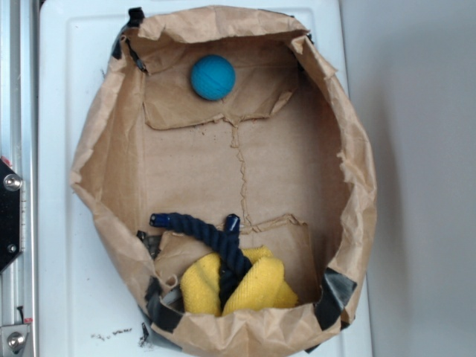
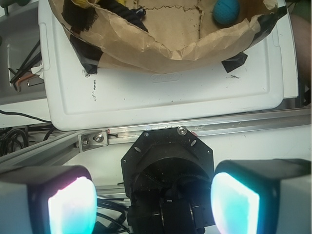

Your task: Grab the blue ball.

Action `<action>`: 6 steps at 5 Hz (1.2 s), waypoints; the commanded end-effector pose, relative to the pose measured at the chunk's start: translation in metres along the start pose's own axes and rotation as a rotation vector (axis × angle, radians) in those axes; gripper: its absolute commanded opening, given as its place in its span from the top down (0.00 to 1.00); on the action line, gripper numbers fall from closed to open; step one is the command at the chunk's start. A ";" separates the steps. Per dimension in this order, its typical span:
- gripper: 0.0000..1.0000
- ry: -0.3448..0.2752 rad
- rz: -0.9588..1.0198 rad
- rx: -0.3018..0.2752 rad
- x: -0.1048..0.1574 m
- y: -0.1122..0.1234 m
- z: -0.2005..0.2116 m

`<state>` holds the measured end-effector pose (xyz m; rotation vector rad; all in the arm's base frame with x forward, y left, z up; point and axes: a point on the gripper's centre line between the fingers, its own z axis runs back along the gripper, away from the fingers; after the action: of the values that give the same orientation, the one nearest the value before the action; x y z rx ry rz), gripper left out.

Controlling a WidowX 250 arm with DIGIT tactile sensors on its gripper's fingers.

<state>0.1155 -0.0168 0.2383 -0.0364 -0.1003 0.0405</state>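
Exterior view is showing the blue ball (image 1: 213, 76) lying inside a paper bag (image 1: 349, 171), well apart from rope (image 1: 204, 232) and yellow cloth (image 1: 253, 286), while the wrist view is showing the spread jaws hanging outside its crumpled wall.

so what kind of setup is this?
Likely a lab robot bench: aluminium rail, loose cables, and a white tray holding a taped paper bag of test objects.
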 end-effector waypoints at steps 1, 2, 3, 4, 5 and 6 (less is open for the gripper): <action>0.00 0.000 0.000 0.000 0.000 0.000 0.000; 0.00 -0.040 0.045 -0.034 0.027 -0.002 -0.002; 0.00 -0.056 0.097 -0.067 0.071 -0.002 -0.008; 0.00 -0.076 0.139 -0.055 0.101 0.004 -0.014; 0.00 -0.116 0.218 -0.031 0.130 0.014 -0.030; 0.00 -0.338 0.425 0.020 0.141 0.028 -0.040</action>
<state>0.2578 0.0109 0.1905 -0.0123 -0.3803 0.4875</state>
